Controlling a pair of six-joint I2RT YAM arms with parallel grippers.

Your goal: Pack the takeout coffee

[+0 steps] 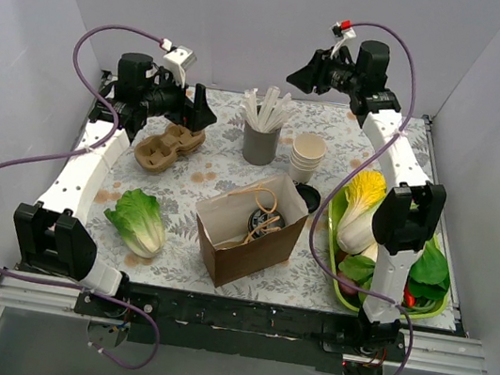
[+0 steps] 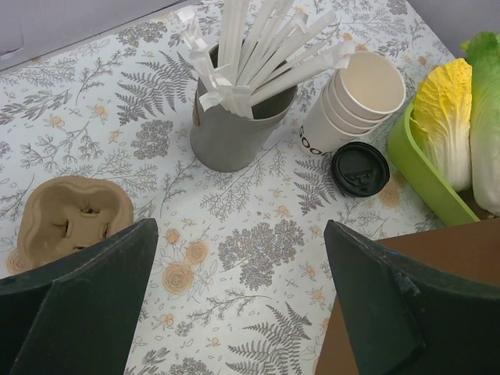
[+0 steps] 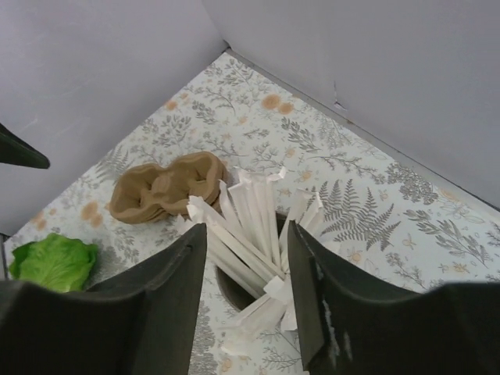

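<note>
Coffee apparently bagged, both arms held back from the paper bag (image 1: 248, 259).
Behind the bag to the left, the left gripper (image 2: 238, 234) hangs wide open and empty, probably parked out of the way. The takeout coffee (image 1: 259, 221), black lid up, seems to stand inside the bag. Behind the bag to the right, the right gripper (image 3: 246, 230) hovers part-open, holding nothing, above the grey cup of sticks (image 1: 260, 142), perhaps for a stirrer.

You have bright, even, diffuse light from overhead; shadows on the table (image 1: 219, 140) are faint and soft. Up close, the right gripper (image 3: 246, 230) reads dark and slightly soft.
</note>
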